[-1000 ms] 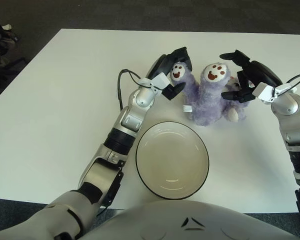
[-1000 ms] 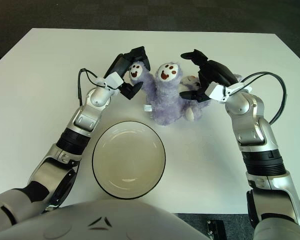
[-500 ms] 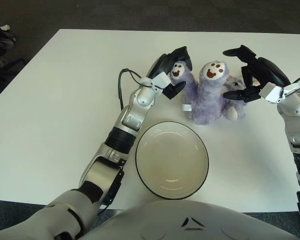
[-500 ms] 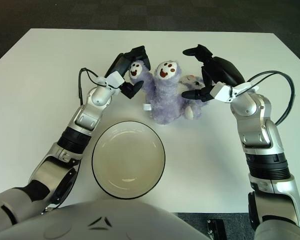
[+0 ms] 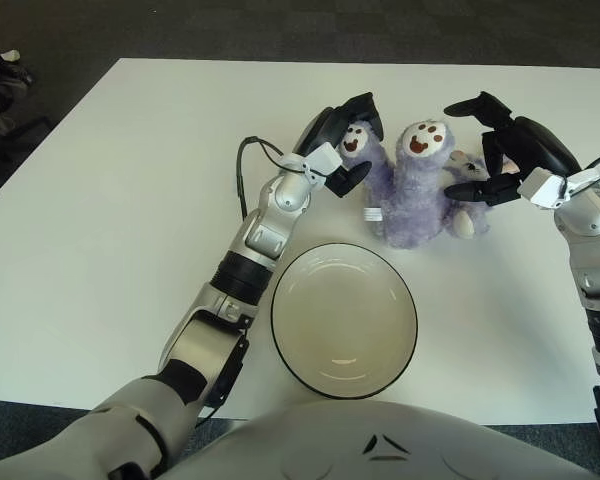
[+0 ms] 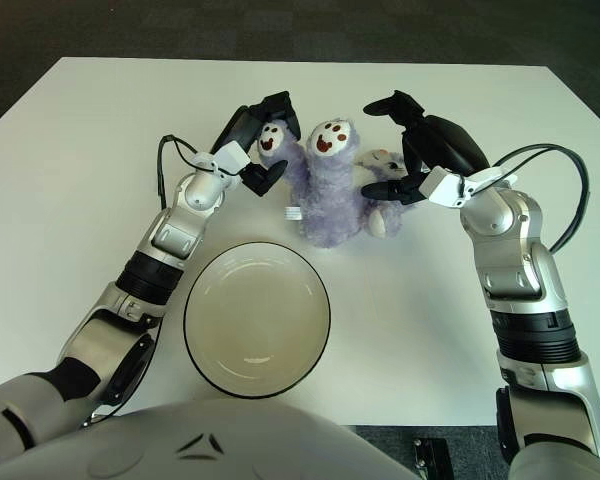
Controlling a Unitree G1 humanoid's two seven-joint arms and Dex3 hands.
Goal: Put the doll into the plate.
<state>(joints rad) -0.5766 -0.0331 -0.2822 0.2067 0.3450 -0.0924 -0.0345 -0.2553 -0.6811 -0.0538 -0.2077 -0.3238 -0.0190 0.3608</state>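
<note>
Our left hand (image 5: 342, 140) has its dark fingers curled around one raised paw of the purple doll (image 5: 412, 190) — gripping it. Our right hand (image 6: 415, 145) sits partly open on the doll's other side, fingers arched over its head. Below both hands, toward us, lies the plate (image 5: 344, 320) on the white table (image 5: 120, 200).

On the table (image 5: 110, 200) the doll (image 5: 412, 185) sits toward the far side, with the plate (image 5: 344, 318) nearer the robot, just before it and slightly to its left, the two apart. The left hand (image 5: 342, 140) is against the doll's left side and the right hand (image 5: 507, 150) at its right side
</note>
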